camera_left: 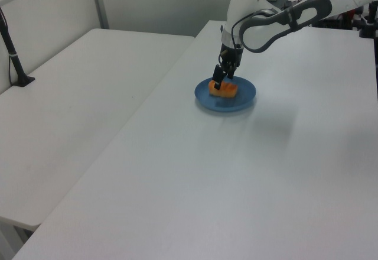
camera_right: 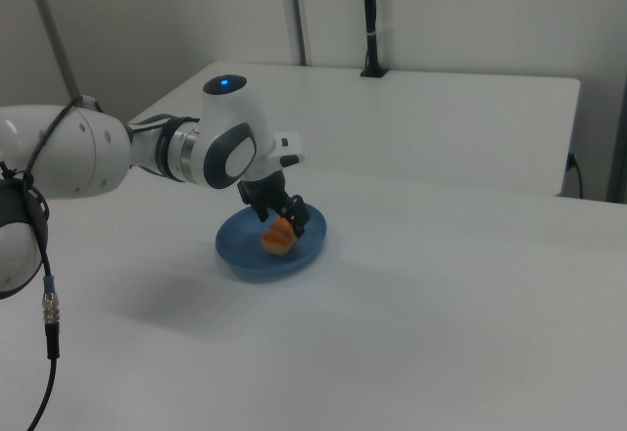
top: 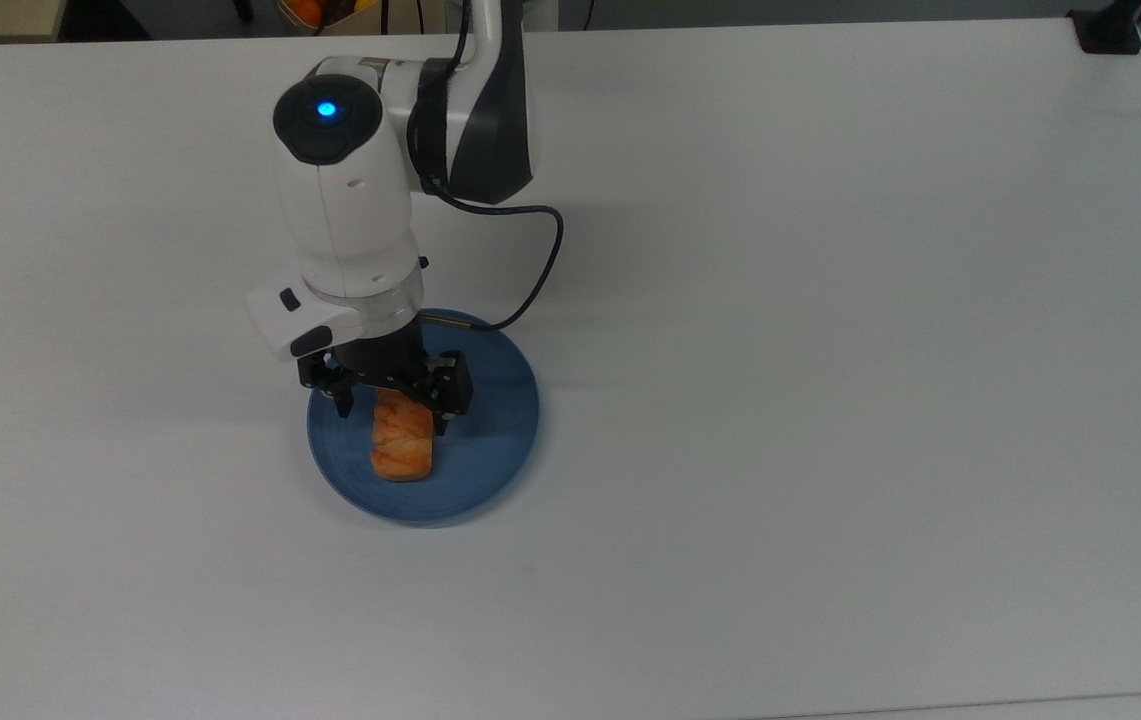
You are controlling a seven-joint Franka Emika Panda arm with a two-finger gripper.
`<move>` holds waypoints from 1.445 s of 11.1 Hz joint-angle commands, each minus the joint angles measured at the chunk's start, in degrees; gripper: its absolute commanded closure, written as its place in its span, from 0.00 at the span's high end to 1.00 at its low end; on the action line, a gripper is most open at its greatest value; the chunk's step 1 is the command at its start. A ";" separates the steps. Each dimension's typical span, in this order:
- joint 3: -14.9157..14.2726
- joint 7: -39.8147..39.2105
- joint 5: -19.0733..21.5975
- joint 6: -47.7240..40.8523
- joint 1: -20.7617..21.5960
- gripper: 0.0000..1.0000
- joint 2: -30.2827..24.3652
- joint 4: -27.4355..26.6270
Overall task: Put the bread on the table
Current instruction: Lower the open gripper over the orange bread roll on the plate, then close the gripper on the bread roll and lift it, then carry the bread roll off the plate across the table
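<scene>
**Gripper down over the bread on the blue plate**

Here is the scene in the top view: the blue plate (top: 490, 440) sits on the white table (top: 830, 400), and everything worth watching is on it. The bread (top: 402, 447), an orange-brown loaf, lies on the plate, a little toward the top view's left of the plate's centre, its long side running from the plate's far edge toward the near one.

The gripper (top: 392, 412) is right above the far end of that loaf. Its jaws are spread, one black finger (top: 342, 398) on the top view's left of the bread, the other on the top view's right, with the loaf's end sitting between them. I can't say whether the fingers touch the crust.

Above the plate stands the white wrist of the arm (top: 345, 215), a blue light glowing on its top, and a black cable (top: 535, 270) loops from the wrist over the plate's far rim.

In the left view the gripper (camera_left: 220, 81) hangs low over the plate (camera_left: 242, 100), at the end of the bread (camera_left: 228, 90) nearer the left view's left. In the right view the gripper (camera_right: 284, 214) reaches down over the plate (camera_right: 245, 255), with the bread (camera_right: 277, 239) poking out below it.
</scene>
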 commanded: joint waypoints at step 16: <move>-1.07 -4.25 -1.03 0.51 0.79 0.00 -13.98 -7.18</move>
